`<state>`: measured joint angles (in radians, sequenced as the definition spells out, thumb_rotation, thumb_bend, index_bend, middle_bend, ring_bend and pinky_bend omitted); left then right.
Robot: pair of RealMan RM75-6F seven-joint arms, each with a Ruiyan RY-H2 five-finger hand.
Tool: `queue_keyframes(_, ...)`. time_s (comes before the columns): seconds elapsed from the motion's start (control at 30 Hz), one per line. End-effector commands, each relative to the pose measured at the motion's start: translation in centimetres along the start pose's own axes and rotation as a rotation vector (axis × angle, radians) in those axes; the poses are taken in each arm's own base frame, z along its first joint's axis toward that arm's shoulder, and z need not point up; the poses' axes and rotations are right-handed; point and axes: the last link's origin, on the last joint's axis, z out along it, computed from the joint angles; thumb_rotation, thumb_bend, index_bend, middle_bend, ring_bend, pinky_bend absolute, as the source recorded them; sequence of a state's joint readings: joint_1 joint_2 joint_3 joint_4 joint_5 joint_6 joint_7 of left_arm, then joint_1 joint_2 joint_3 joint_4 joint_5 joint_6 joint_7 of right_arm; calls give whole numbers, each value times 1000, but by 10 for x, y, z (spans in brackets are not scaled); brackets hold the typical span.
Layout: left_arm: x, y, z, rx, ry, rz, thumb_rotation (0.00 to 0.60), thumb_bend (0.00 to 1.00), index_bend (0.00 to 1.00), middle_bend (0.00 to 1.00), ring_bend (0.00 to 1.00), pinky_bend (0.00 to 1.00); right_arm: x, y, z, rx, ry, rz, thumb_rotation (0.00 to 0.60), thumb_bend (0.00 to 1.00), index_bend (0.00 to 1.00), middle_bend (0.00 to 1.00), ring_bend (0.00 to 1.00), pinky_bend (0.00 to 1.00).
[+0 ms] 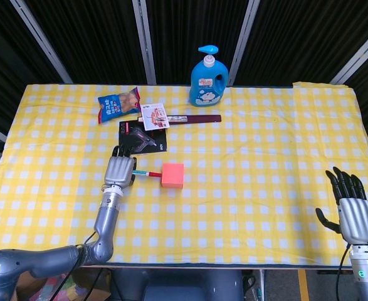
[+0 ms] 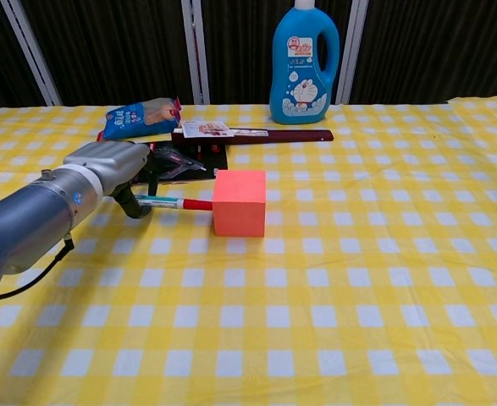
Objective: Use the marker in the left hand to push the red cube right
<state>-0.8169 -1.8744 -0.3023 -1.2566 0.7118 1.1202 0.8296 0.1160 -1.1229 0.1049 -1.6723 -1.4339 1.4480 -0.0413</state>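
Observation:
The red cube [image 1: 172, 175] [image 2: 239, 203] sits on the yellow checked cloth, left of the table's middle. My left hand [image 1: 120, 168] [image 2: 117, 169] grips a marker [image 1: 147, 174] [image 2: 173, 202] that lies level and points right, its red tip touching the cube's left face. My right hand [image 1: 350, 210] hovers open near the front right corner of the table, fingers spread, holding nothing; the chest view does not show it.
Behind the cube lie a black card package [image 1: 142, 138], a dark red flat box with a white card [image 1: 180, 118] and a blue snack bag [image 1: 118, 105]. A blue detergent bottle [image 1: 208, 77] stands at the back centre. Bare cloth [image 1: 265, 175] stretches right of the cube.

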Motion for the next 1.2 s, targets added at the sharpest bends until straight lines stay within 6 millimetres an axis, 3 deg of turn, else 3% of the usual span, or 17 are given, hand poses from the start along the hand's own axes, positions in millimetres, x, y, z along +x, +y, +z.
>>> queue_keyframes(0.03,0,5,0,-6,-2,-10,600,507,548,97,0,78,0,0,0,-1,0,0,600,378,0,0,0,0)
queue_keyframes(0.37,-7,42,4,-54,-20,-15,600,507,548,97,0,78,1,2,0,-4,0,6,600,379,0,0,0,0)
queue_keyframes(0.8,-1,96,6,-122,-18,-24,600,507,548,97,0,78,1,1,-1,2,-2,10,600,379,0,0,0,0)
queue_keyframes(1.2,4,111,4,-130,-26,1,600,507,548,97,0,78,1,2,-1,-1,-2,12,600,378,0,0,0,0)
